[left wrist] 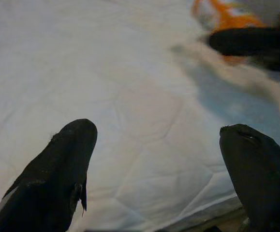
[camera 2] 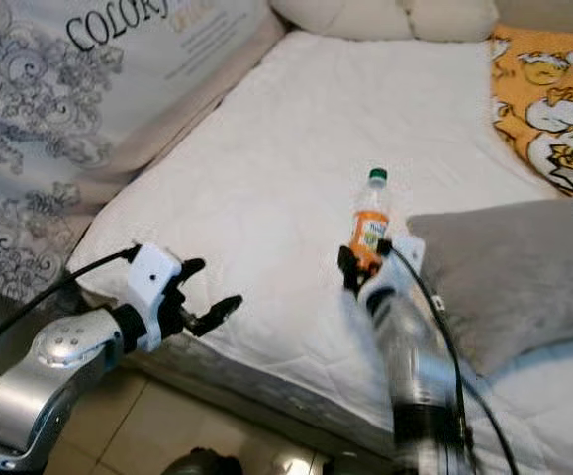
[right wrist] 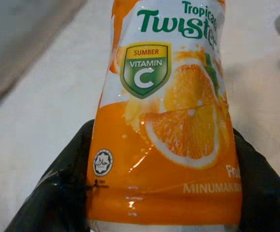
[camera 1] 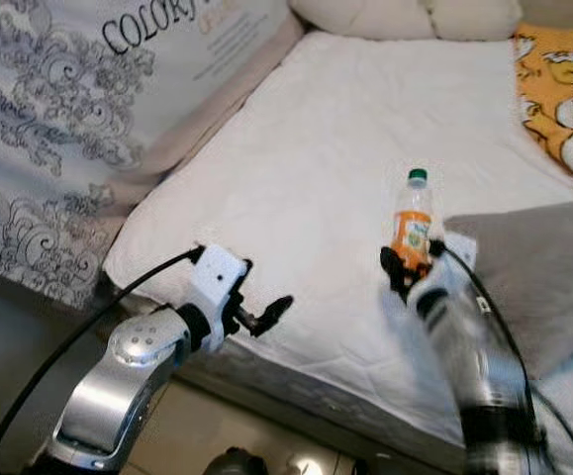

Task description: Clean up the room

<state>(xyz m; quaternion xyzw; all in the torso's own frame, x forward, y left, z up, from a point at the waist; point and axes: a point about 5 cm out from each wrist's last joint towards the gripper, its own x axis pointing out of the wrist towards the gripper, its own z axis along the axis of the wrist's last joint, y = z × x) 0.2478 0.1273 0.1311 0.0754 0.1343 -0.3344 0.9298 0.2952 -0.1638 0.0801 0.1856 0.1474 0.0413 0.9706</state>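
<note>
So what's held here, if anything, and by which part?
The right gripper holds the orange juice bottle upright by its lower body, over the bed. The left gripper is open, holding nothing.

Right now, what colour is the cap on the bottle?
Green, on the orange-labelled bottle held upright in the right claw; clearest in the left eye view.

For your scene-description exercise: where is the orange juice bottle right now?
The orange juice bottle stands upright in the right pincer, above the white mattress, beside the grey pillow.

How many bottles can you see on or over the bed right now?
1: an orange juice bottle, upright with a green cap, gripped by the right gripper above the white mattress. Others may be hidden behind the grey pillow.
</note>
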